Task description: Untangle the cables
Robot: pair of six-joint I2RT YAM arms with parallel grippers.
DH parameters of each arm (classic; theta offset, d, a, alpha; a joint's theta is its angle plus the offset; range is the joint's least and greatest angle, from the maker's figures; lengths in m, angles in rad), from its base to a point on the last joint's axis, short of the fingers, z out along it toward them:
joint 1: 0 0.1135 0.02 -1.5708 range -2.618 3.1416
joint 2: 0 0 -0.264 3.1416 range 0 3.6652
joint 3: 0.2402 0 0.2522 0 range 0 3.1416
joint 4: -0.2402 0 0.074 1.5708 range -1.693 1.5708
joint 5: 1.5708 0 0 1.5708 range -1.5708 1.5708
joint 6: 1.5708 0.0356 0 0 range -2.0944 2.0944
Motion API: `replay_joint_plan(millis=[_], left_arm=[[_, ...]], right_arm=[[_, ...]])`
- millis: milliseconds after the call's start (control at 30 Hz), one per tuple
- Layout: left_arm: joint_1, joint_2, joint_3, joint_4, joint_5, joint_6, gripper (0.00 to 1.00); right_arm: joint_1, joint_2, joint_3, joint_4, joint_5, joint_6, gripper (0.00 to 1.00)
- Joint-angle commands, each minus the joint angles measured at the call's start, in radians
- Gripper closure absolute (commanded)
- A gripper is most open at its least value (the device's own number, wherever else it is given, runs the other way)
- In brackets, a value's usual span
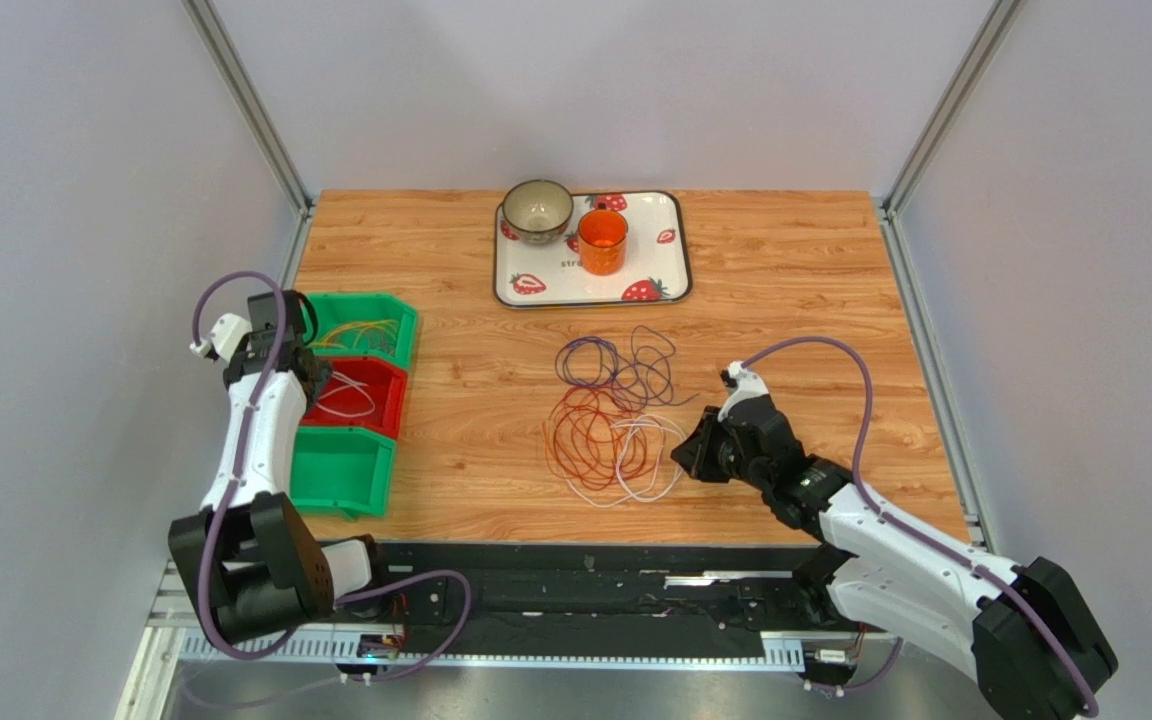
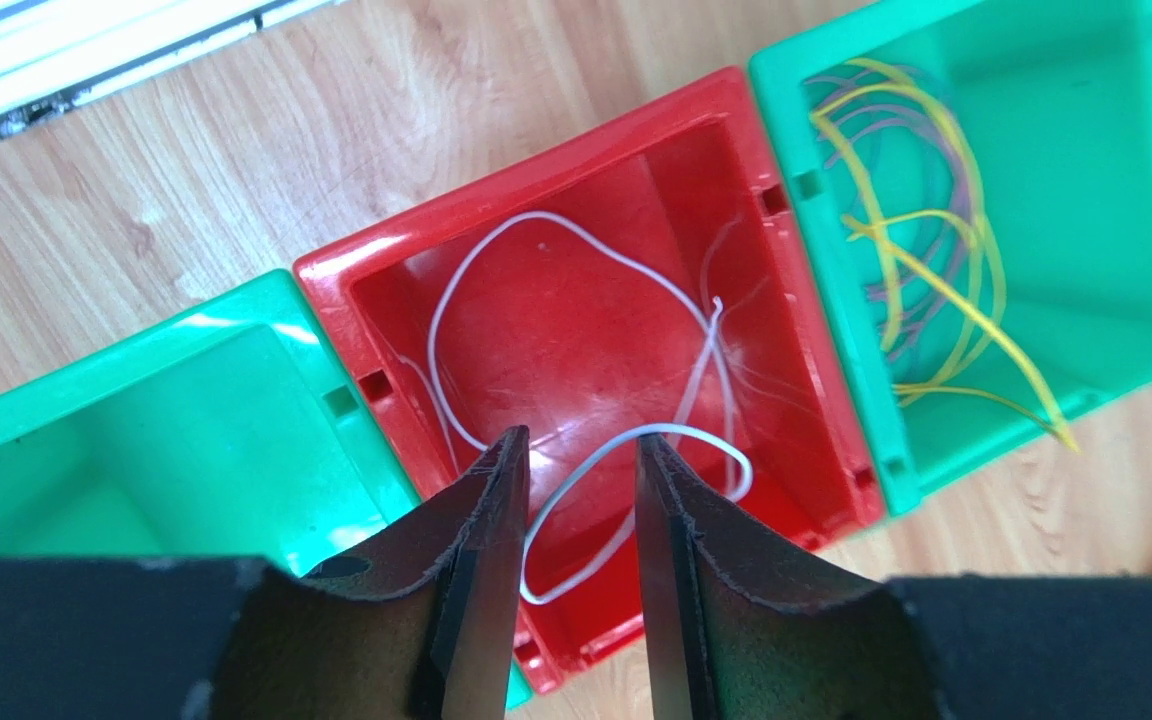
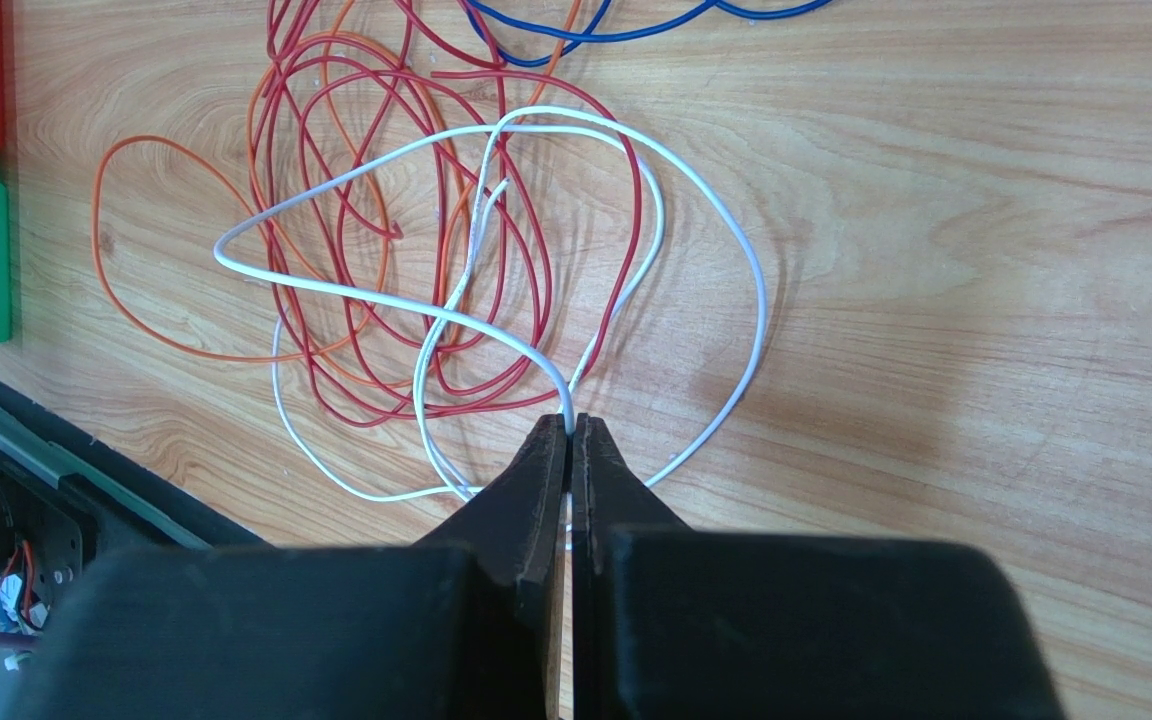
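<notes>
On the left side of the worktop (image 1: 462,390), the left pincer (image 2: 579,438) hangs over the red bin (image 2: 387,285) with its tips apart, gripping nothing. A loose white cable (image 2: 434,318) lies in that bin. The green bin (image 2: 1138,225) beside it has yellow and purple cables (image 2: 973,323). In the middle lies the pile of cables (image 1: 612,428). On the right, the right pincer (image 3: 569,428) is squeezed tight on a second white cable (image 3: 761,300) from the pile.
</notes>
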Motion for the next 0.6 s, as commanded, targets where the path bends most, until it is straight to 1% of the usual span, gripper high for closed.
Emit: replay_joint_plan(millis=[0, 200, 267, 367, 433, 567], left_arm=[[0.011, -0.081, 0.054, -0.019, -0.007, 0.01, 0.59], [0.011, -0.134, 0.091, -0.073, -0.017, 0.009, 0.58], [0.012, -0.151, 0.097, -0.075, -0.03, 0.01, 0.55], [0.012, -0.136, 0.131, -0.105, -0.039, 0.018, 0.55], [0.012, -0.134, 0.154, -0.127, -0.018, 0.022, 0.55], [0.012, -0.187, 0.152, -0.098, 0.059, 0.065, 0.55]], right_arm=[[-0.003, -0.001, 0.034, 0.026, 0.006, -0.011, 1.0], [-0.003, -0.009, 0.034, 0.026, 0.008, -0.01, 1.0], [-0.003, -0.01, 0.032, 0.024, 0.008, -0.01, 1.0], [-0.003, -0.016, 0.029, 0.023, 0.009, -0.009, 1.0], [-0.003, -0.024, 0.028, 0.023, 0.012, -0.009, 1.0], [-0.005, -0.03, 0.025, 0.02, 0.015, -0.004, 1.0]])
